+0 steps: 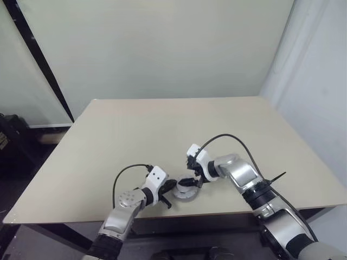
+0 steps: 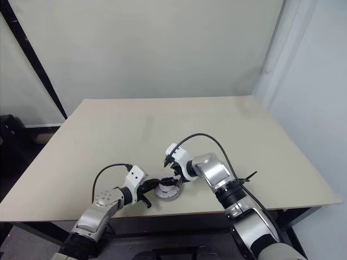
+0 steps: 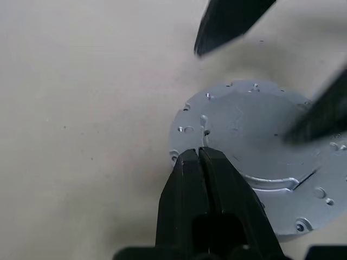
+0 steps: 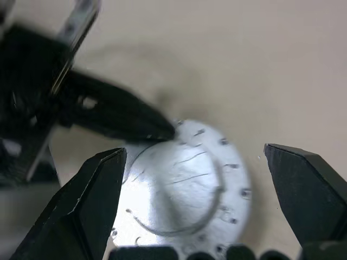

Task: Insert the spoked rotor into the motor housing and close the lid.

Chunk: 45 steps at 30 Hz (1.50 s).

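Beige table (image 1: 162, 135) carries the lid (image 3: 260, 146), stiff, slick metal, best gripped by its rim; left gripper (image 3: 199, 157) pinched shut against its edge, right gripper (image 4: 195, 179) spread wide, empty.

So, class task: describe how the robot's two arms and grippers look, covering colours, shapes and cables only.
Both arms are silver-grey metal with rounded joints, white wrist blocks and black collars. A thin black cable loops over each wrist. The left gripper and right gripper each have two black, tapering, wedge-shaped fingers.
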Each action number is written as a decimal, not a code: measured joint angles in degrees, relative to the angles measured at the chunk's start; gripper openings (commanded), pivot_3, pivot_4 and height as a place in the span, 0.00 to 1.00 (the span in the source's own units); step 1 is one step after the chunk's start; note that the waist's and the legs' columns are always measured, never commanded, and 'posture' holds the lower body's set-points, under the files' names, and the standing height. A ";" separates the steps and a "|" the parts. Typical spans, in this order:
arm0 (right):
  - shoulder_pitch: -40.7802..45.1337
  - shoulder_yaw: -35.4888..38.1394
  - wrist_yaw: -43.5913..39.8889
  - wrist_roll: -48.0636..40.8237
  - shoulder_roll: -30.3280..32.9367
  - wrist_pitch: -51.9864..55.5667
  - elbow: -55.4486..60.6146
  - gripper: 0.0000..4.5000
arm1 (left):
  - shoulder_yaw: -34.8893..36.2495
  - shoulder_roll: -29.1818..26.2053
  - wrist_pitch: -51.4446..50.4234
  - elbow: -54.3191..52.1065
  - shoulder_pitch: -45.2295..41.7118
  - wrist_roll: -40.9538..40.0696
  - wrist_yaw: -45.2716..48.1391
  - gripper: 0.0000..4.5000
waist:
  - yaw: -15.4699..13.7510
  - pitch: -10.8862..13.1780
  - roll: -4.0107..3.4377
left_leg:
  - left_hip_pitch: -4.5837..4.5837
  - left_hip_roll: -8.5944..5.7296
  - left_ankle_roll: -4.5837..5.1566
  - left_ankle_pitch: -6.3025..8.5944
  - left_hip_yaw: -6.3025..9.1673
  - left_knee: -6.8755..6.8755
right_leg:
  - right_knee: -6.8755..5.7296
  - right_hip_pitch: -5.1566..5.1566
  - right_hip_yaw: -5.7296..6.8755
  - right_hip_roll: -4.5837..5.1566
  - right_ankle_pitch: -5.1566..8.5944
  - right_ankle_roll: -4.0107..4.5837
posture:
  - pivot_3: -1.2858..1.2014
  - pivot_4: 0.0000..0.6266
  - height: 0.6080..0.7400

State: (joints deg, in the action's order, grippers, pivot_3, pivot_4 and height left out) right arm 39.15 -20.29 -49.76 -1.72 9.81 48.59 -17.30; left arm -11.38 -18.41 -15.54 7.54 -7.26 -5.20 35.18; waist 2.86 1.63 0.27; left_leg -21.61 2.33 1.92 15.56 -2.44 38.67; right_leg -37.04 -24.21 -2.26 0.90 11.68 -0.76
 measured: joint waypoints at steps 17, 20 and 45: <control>1.72 39.68 22.76 -14.34 -7.14 31.37 -11.52 0.99 | -0.30 0.10 1.22 2.02 -1.42 0.13 0.80 0.00 | 0.02 -0.02 -0.08 | -0.04 0.00 0.02 0.00 -0.02 -0.04 | 0.01 -0.04 -0.04 -0.01 -0.01 -0.01 | 0.52 0.00 1.00; 1.95 44.09 24.64 -16.38 -7.99 33.25 -14.21 0.99 | -0.26 0.07 1.19 2.02 -1.46 0.13 0.98 0.00 | 0.03 -0.01 -0.08 | -0.05 0.00 0.02 0.00 -0.03 -0.05 | 0.02 -0.05 -0.05 -0.01 -0.01 -0.01 | 0.52 0.00 1.00; -0.50 53.77 32.25 -23.96 -15.22 32.06 -20.15 0.90 | 0.73 -0.65 -1.74 0.30 -1.24 0.05 0.65 0.00 | 0.68 -0.01 -0.10 | -0.02 0.11 0.02 0.00 0.01 -0.17 | 0.03 -0.10 -0.03 -0.10 0.00 -0.01 | 0.52 0.00 1.00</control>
State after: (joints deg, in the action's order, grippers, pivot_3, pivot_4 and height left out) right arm 38.65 33.48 -17.50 -25.67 -5.41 80.65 -37.45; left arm -10.65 -19.06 -17.28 7.84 -8.50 -5.15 35.84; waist 3.54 1.62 0.17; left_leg -21.63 2.44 1.94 15.56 -2.43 38.50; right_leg -37.02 -24.31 -2.29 0.81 11.68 -0.77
